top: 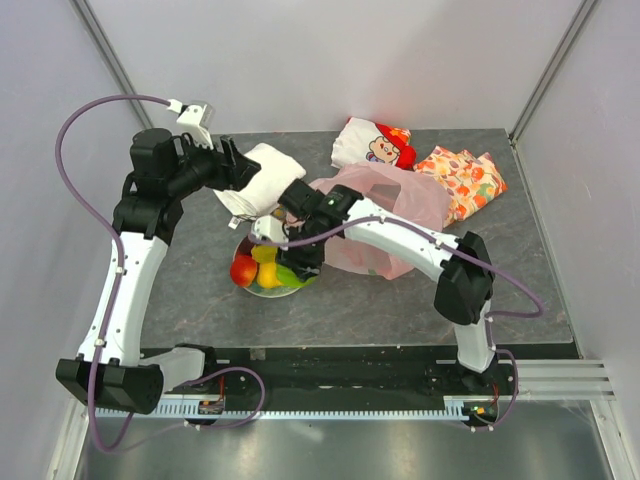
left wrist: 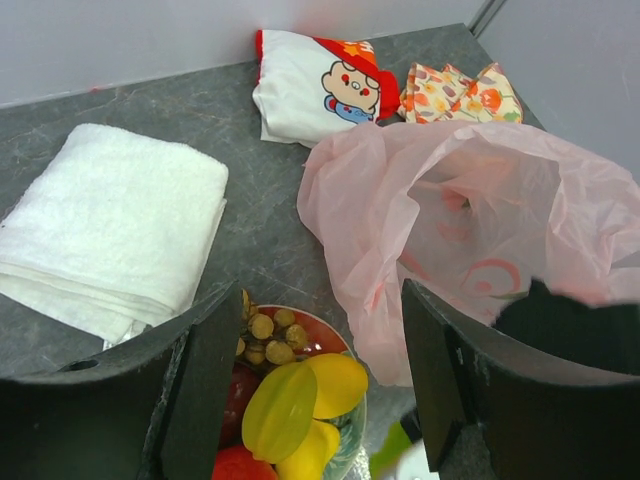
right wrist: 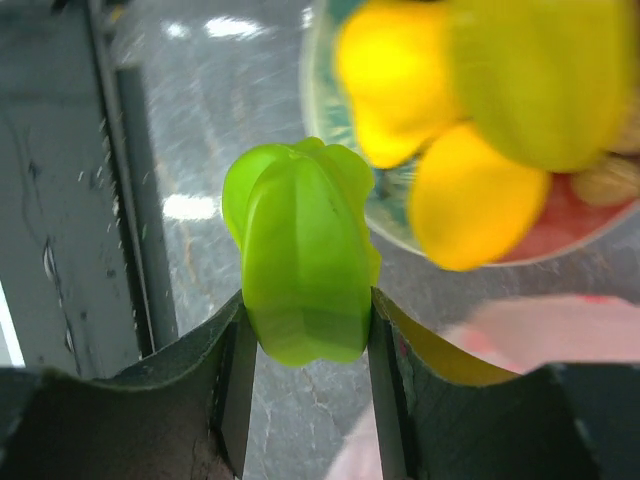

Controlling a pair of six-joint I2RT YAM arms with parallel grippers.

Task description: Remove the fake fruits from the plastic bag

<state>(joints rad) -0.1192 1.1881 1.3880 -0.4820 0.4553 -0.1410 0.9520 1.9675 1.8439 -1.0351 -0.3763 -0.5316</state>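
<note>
My right gripper (right wrist: 305, 345) is shut on a bright green ridged fruit (right wrist: 300, 250) and holds it well above the table beside the plate's edge; it shows in the top view (top: 296, 272). The plate (left wrist: 348, 440) holds a grape bunch (left wrist: 265, 335), a yellow-green piece (left wrist: 280, 410), yellow fruits (left wrist: 340, 380) and red fruit (top: 242, 270). The pale pink plastic bag (top: 400, 205) lies right of the plate, its mouth open toward me in the left wrist view (left wrist: 470, 230). My left gripper (left wrist: 305, 380) is open and empty, hovering high above the table.
A folded white towel (left wrist: 110, 220) lies left of the bag. A white cartoon-print cloth (top: 375, 145) and an orange-patterned cloth (top: 465, 180) lie at the back right. The table's front rail (right wrist: 110, 200) shows in the right wrist view.
</note>
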